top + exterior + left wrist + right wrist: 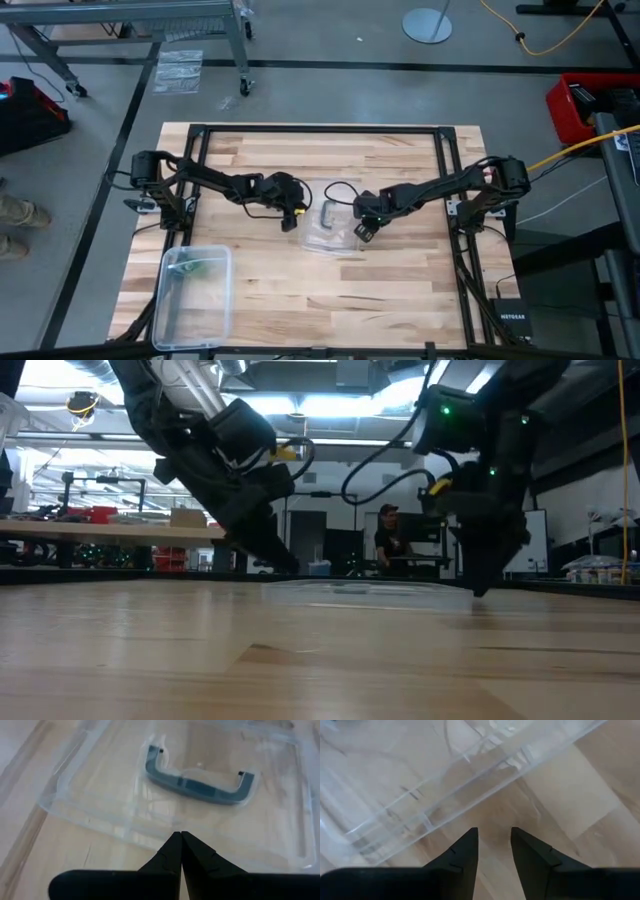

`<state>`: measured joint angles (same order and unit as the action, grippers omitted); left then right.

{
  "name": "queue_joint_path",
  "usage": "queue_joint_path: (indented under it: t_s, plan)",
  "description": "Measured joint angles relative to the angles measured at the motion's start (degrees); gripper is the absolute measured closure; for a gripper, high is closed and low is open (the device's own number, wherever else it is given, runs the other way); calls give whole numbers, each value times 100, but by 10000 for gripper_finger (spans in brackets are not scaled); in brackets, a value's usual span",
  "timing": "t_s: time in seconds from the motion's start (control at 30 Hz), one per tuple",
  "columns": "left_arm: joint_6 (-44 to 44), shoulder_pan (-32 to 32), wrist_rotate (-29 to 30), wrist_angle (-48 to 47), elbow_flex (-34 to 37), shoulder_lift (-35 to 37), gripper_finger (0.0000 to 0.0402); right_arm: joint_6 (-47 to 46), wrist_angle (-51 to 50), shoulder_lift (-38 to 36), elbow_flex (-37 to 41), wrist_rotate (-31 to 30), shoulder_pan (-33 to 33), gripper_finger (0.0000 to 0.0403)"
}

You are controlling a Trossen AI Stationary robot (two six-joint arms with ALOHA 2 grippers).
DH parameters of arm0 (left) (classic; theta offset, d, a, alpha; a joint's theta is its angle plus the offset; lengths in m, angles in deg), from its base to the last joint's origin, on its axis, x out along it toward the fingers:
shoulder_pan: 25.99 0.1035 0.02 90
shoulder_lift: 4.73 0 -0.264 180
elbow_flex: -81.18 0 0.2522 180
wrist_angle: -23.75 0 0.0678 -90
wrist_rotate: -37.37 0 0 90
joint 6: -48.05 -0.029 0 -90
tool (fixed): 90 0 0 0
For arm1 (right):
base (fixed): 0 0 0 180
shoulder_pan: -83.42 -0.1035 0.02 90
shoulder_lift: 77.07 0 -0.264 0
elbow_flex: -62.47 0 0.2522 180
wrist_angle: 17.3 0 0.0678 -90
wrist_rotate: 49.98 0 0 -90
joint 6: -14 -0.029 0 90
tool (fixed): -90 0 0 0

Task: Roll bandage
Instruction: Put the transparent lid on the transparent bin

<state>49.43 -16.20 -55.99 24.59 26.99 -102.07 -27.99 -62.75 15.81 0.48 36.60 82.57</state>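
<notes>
Across the middle of the wooden table [400, 290], seen from above, both dark arms reach inward from the sides and meet over a clear plastic lid [330, 228] lying flat near the centre. At about seven o'clock from the centre, close to the table's near-left corner, stands a clear plastic box [196, 292], the next largest thing; a small patch of green shows through its upper end, which appears to be the bandage [203, 267], though its shape cannot be made out. The lid carries a grey handle [200, 784], a shallow U lying on the clear panel. At nine o'clock from the lid is the left gripper [291, 217], and its own wrist view shows its two fingers pressed together with no gap, pointing at the lid's edge with nothing between them. At three o'clock from the lid is the right gripper [362, 230], whose fingers stand apart over bare wood just beside the lid's ribbed rim, holding nothing. In the low view both grippers come down to the tabletop on either side of the flat lid, and a person [387, 540] shows far off in the room behind.
</notes>
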Motion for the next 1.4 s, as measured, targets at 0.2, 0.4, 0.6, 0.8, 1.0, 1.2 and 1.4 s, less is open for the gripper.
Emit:
queue_joint_path:
  t_s: [0.2, 0.4, 0.6, 0.8, 1.0, 1.2, 1.4]
  plan:
    - [16, 45, 17, -444, -13, 18, 399, -384, 403, -13, 236, -5, 0, 281]
    - [40, 38, 17, -576, -15, 22, 399, -425, 953, 1, 279, -2, 0, 281]
    - [176, 39, 22, -648, -15, 26, 399, -424, 1176, 30, 282, -18, -4, 281]
    - [374, -60, -18, -701, 5, 4, 399, -441, 1828, 331, 251, -46, -4, 281]
    - [423, -209, -2, -918, -2, 13, 399, -604, 2204, 403, 249, -116, -4, 281]
    - [462, -266, -29, -1039, 2, 14, 399, -605, 2499, 436, 201, -106, -4, 281]
    - [469, -275, -97, -917, -1, -7, 399, -588, 3686, 424, 154, 88, 4, 281]
